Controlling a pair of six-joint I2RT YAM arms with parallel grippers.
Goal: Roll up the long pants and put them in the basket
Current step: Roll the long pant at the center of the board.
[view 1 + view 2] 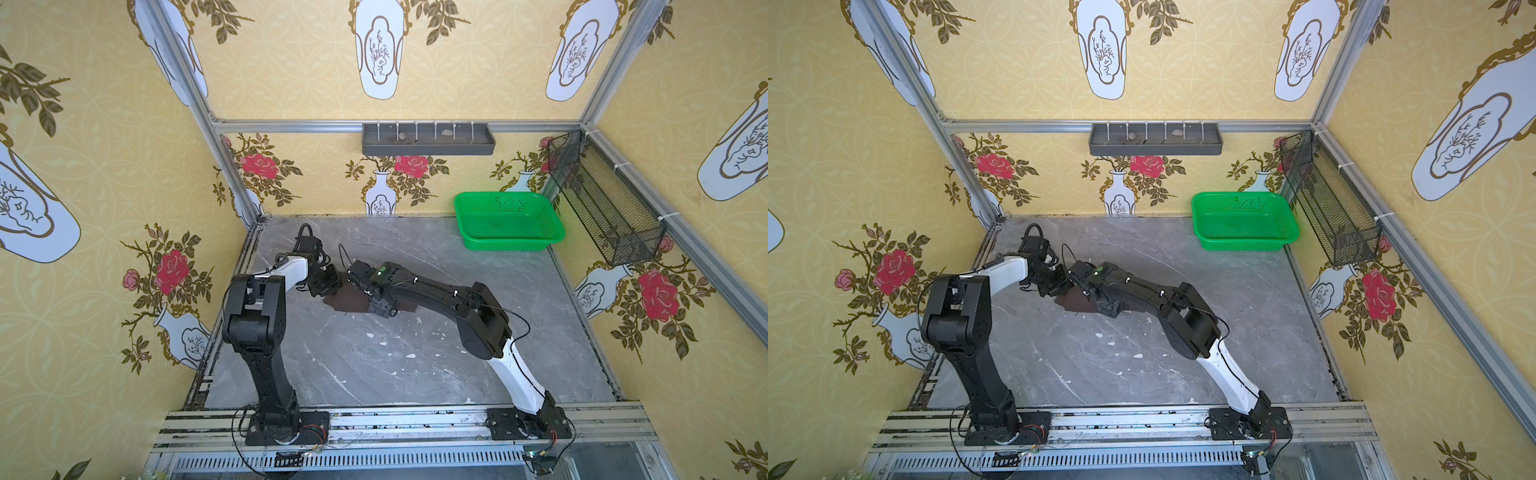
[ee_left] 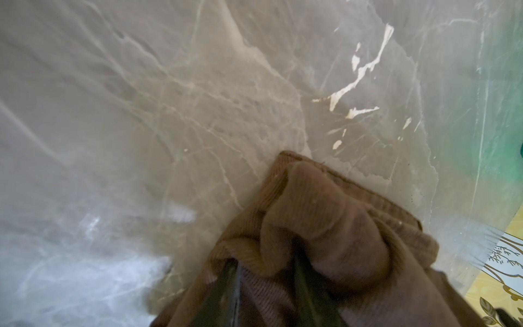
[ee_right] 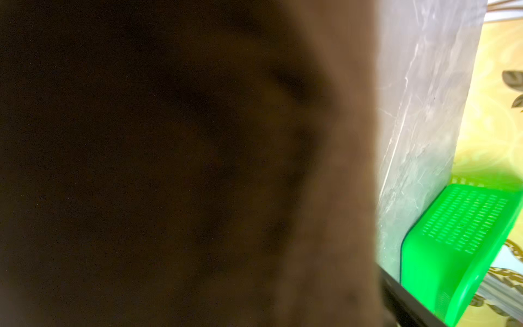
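Centrally, found pants (image 1: pixel 347 300) bunched on worktop (image 1: pixel 374 365), well apart from basket (image 1: pixel 509 220). Reached inward from the left, elbow raised high, forearm level, with left end effector (image 1: pixel 326 283) pinching a fold of fabric. Stretched low from the right, forearm sloping down, with right end effector (image 1: pixel 380 306) spread wide, pressed onto that bundle.
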